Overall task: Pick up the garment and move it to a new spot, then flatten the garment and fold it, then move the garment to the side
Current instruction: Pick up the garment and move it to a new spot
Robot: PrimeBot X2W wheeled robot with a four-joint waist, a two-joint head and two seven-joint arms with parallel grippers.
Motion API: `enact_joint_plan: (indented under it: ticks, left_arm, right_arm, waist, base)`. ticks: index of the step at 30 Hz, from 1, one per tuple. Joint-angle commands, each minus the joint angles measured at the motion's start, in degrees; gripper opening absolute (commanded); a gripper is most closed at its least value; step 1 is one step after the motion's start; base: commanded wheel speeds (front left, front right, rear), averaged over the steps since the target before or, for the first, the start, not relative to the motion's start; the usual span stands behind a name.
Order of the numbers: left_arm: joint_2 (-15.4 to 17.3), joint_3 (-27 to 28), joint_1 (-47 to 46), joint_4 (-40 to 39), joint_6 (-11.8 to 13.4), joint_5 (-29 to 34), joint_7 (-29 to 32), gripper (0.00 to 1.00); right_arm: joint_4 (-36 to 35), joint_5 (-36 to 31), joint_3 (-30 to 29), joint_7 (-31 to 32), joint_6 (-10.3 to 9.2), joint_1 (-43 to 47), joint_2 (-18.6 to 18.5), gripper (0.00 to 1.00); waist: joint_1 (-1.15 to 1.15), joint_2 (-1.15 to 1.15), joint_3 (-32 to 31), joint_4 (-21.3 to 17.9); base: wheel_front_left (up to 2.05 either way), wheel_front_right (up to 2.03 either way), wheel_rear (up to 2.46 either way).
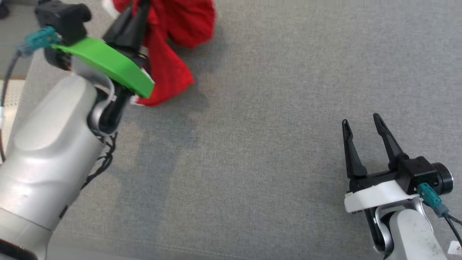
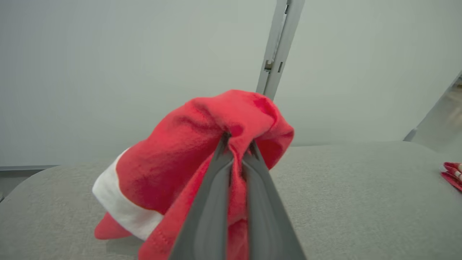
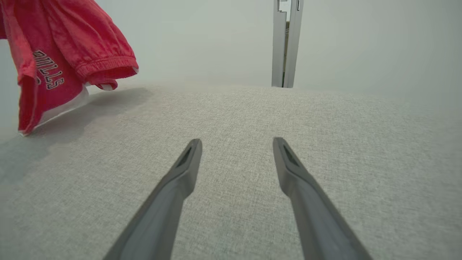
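Left gripper (image 2: 238, 142): the two long dark fingers are pressed together on a bunched fold of the red knit garment with white trim (image 2: 173, 159). Cloth is caught between the fingertips and wraps over them. In the head view this gripper (image 1: 142, 5) sits at the upper left, its tips buried in the garment (image 1: 169, 68).

The cloth hangs down and to the right of the left gripper, above the grey fabric-covered counter (image 1: 270, 144), on which it casts a shadow. In the right wrist view the garment (image 3: 54, 43) shows the lettering "BULLS". Whether its lowest corner touches the counter cannot be told.

Right gripper (image 1: 361, 120): well to the right of the left gripper, fingers spread, nothing between them, over bare counter.
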Motion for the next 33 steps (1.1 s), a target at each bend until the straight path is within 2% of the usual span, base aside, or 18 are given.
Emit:
enact_joint_plan:
  ticks: [1, 6, 11, 15, 19, 23, 26, 30, 31, 32, 33]
  left_arm:
    - [-0.2, -0.5, 1.6, -2.8, 0.0, -0.6, 1.0, 0.00]
    - [-2.0, -2.3, 7.0, -18.5, 3.0, -5.5, 6.8, 0.00]
    - [-3.2, -4.3, 13.1, -35.2, 9.2, -10.4, 11.3, 0.00]
    - [-2.4, -4.8, 16.9, -40.9, 13.4, -13.9, 13.8, 0.00]
    - [-0.2, -4.4, 20.0, -37.7, 15.2, -19.3, 17.6, 0.00]
    - [2.5, -4.5, 21.4, -28.6, 13.6, -21.2, 20.1, 0.00]
    - [5.4, -5.2, 19.2, -18.1, 12.5, -17.1, 19.1, 0.00]
    - [5.3, -5.0, 16.4, -4.6, 11.5, -11.7, 12.9, 0.00]
    - [4.8, -4.7, 16.0, -1.9, 11.3, -11.6, 11.8, 0.07]
    - [4.0, -4.2, 15.4, 1.0, 10.6, -11.3, 10.2, 0.29]
    - [3.3, -3.9, 15.0, 3.1, 10.2, -11.3, 9.2, 0.79]
  right_arm:
    - [0.0, 1.2, 0.1, 0.0, -0.09, 1.4, -0.1, 1.00]
    - [-0.6, 4.2, 0.0, 0.0, -0.09, 3.8, -0.1, 1.00]
    - [-2.4, 5.9, -1.5, 0.0, -0.09, 5.1, -0.1, 1.00]
    - [-3.3, 6.8, -2.4, 0.0, -0.09, 6.0, -0.1, 1.00]
    - [-3.6, 7.6, -3.2, 0.0, -0.09, 7.1, -0.1, 1.00]
    - [-3.7, 8.5, -3.4, 0.0, -0.09, 7.8, -0.1, 1.00]
    - [-3.6, 9.3, -2.9, 0.0, -0.09, 7.9, -0.1, 1.00]
    - [-3.3, 9.7, -2.8, 0.0, -0.09, 8.5, -0.1, 1.00]
    - [-3.3, 9.6, -2.7, 0.0, -0.09, 8.6, -0.1, 1.00]
    - [-3.1, 9.6, -2.6, 0.0, -0.09, 8.5, -0.1, 1.00]
    - [-2.9, 9.4, -2.6, 0.0, -0.09, 8.5, -0.1, 1.00]
  waist:
    - [0.00, 0.00, -7.5, -3.2]
    - [0.00, 0.00, -11.5, -7.8]
    - [0.00, 0.00, -11.8, -14.1]
    - [0.00, 0.00, -10.8, -19.3]
    - [0.00, 0.00, -9.7, -23.7]
    - [0.00, 0.00, -8.5, -27.1]
    - [0.00, 0.00, -7.7, -28.9]
    - [0.00, 0.00, -7.2, -29.1]
    - [0.00, 0.00, -7.2, -28.9]
    - [0.00, 0.00, -7.3, -28.6]
    - [0.00, 0.00, -7.3, -28.3]
  base:
    - [0.00, 0.00, 0.00]
    - [0.00, 0.00, 0.00]
    - [0.00, 0.00, 0.00]
    - [0.00, 0.00, 0.00]
    - [0.00, 0.00, 0.00]
    - [0.00, 0.00, 0.00]
    - [0.00, 0.00, 0.00]
    - [0.00, 0.00, 0.00]
    - [0.00, 0.00, 0.00]
    - [0.00, 0.00, 0.00]
    - [0.00, 0.00, 0.00]
